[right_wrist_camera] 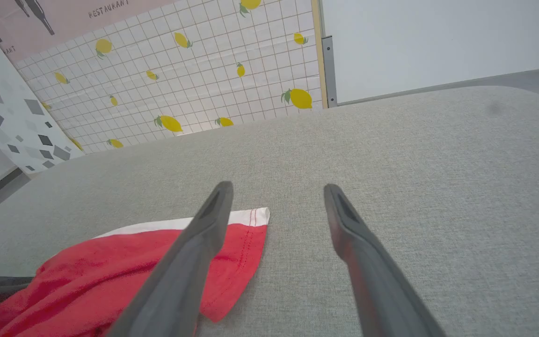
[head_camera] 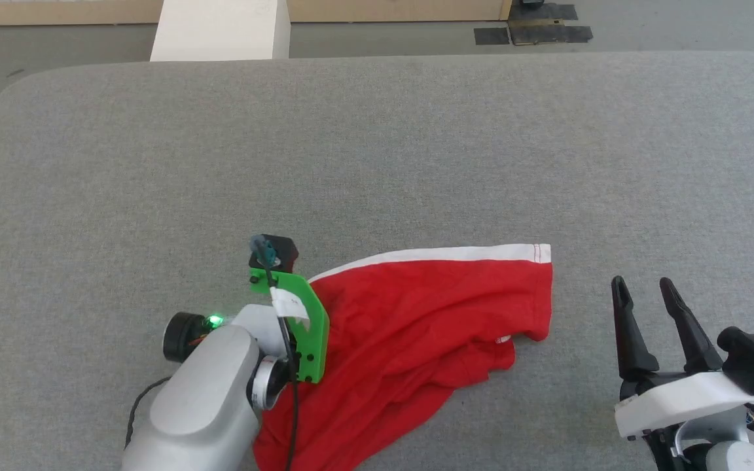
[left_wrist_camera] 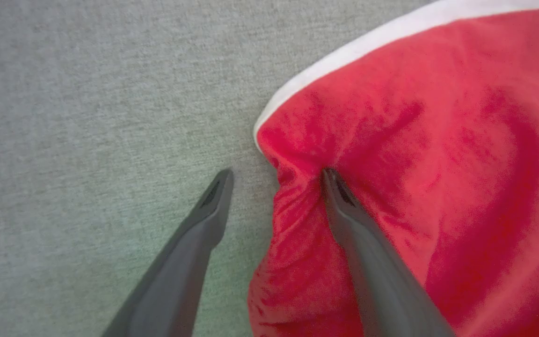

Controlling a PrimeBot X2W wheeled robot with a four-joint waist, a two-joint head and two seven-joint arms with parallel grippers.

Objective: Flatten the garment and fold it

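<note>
The garment (head_camera: 416,320) is a bright red cloth with a white stripe along its far edge. It lies crumpled on the grey table (head_camera: 377,150), near the front middle. My left arm's wrist (head_camera: 288,314) hangs over the garment's left end and hides the fingers. In the left wrist view my left gripper (left_wrist_camera: 276,175) is open and points down. One fingertip (left_wrist_camera: 222,180) is over bare table and the other presses into the garment (left_wrist_camera: 438,154) just inside its edge. My right gripper (head_camera: 648,294) stands open and holds nothing, to the right of the garment (right_wrist_camera: 110,271).
The padded grey table has rounded far corners. Beyond its far edge stand a white box (head_camera: 220,29) and black tape patches (head_camera: 534,29) on the floor. A tiled wall with lemon prints (right_wrist_camera: 180,70) shows in the right wrist view.
</note>
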